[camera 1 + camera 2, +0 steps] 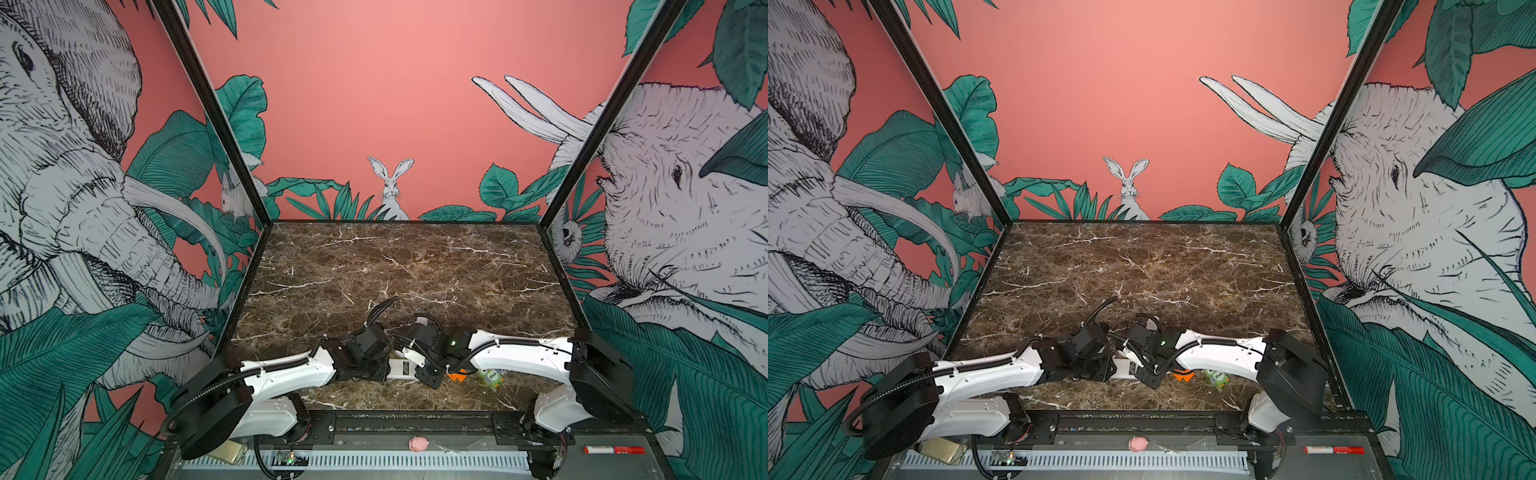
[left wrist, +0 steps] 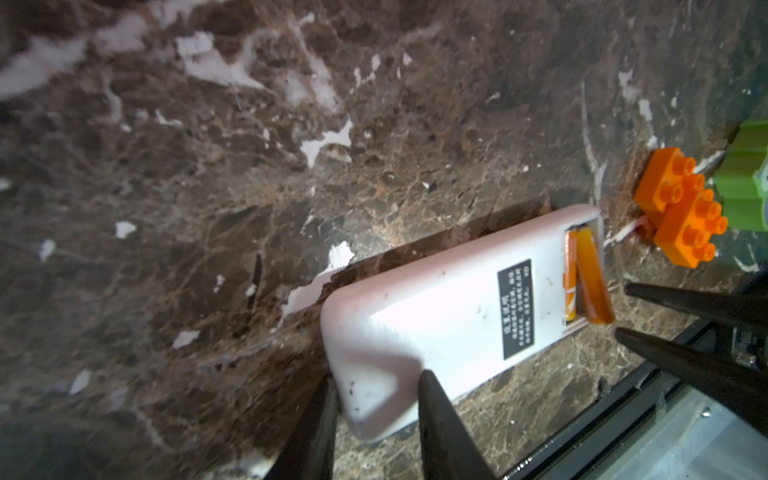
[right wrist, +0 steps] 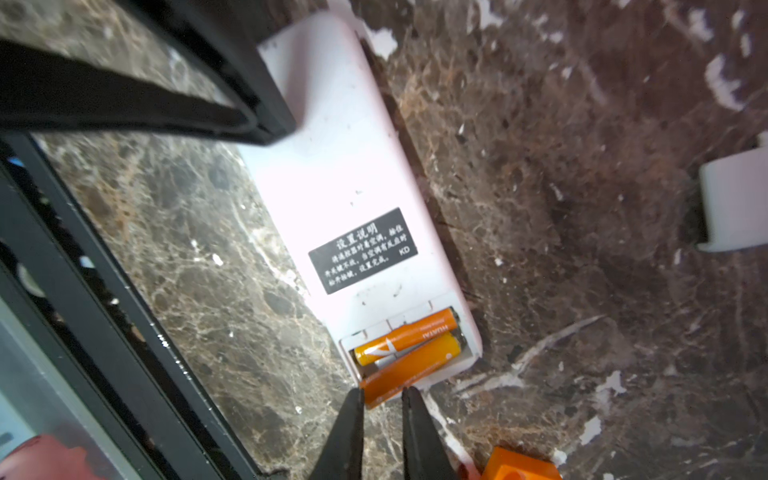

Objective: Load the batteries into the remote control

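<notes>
Left claw (image 2: 378,378): clamped on white oblong plastic remote control (image 2: 436,316), near centre, label up.
Right claw (image 3: 383,392): tips flank tilted orange cylindrical battery (image 3: 415,361); grip cannot be told.
Second orange battery (image 3: 409,334): seated in compartment (image 3: 465,347).

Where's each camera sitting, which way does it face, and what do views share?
Top views: high over the near edge, looking down and forward across the table; left arm and right arm show.
Left wrist: on the left arm, looking past the left gripper along the remote control toward the right gripper.
Right wrist: on the right arm, looking past the right gripper at the batteries, one seated, one tilted out.
Shared: both wrist views show the remote control's label and batteries, from opposite ends.
</notes>
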